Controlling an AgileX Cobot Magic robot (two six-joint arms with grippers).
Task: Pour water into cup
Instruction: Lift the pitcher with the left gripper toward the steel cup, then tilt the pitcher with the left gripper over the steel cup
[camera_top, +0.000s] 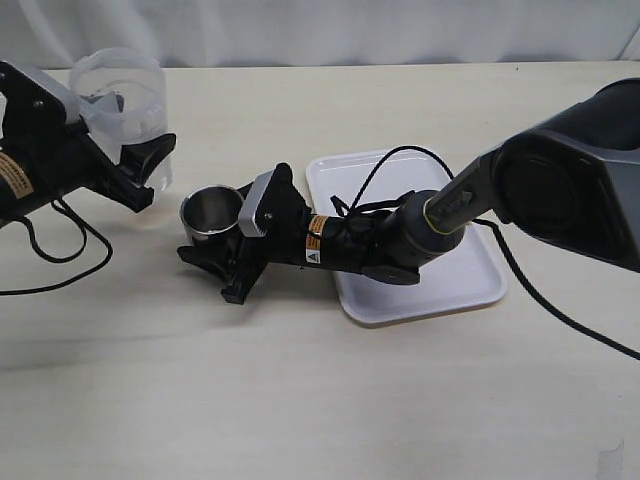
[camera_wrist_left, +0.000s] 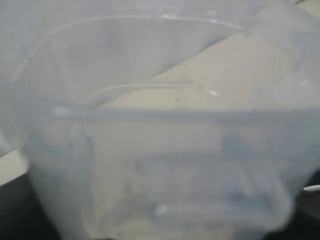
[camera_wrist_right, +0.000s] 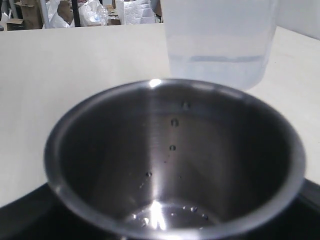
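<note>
On the big pale table (camera_top: 320, 400), beside a flat white plastic tray (camera_top: 460, 280), the right gripper (camera_top: 213, 236) pinches the small shiny steel cup (camera_top: 210, 205), which has only a few drops inside. The left gripper (camera_top: 148, 170) squeezes the tall see-through plastic beaker (camera_top: 118, 95), and the clear water (camera_wrist_right: 220, 65) lies low in it, near the cup but not over it. To pour well, I think the beaker's lip should go right over the cup's mouth and tip slowly, with the cup held level.
</note>
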